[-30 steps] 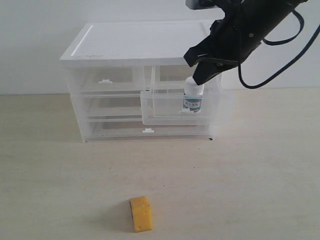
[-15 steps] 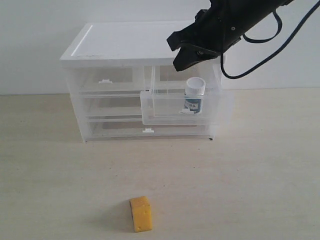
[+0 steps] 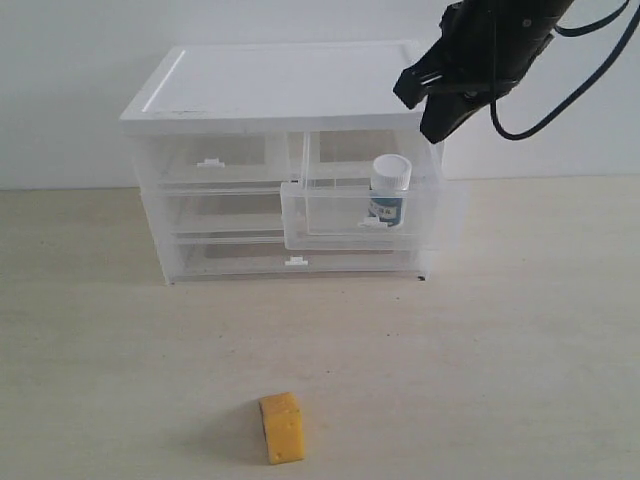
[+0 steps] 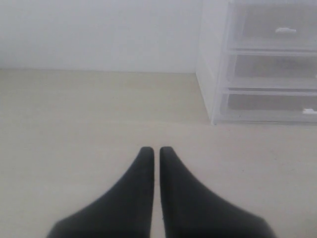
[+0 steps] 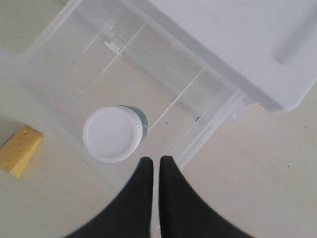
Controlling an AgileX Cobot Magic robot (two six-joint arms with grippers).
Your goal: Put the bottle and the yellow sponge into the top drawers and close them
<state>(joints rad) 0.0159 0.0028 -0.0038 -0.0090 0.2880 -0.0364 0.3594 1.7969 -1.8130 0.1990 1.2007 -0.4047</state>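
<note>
While bottle stands in open drawer | sponge — on table

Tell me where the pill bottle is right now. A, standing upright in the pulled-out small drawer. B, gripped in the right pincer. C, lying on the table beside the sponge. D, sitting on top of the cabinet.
A: the bottle stands upright inside the pulled-out drawer, and the right pincer above it is shut with nothing in it.
</note>
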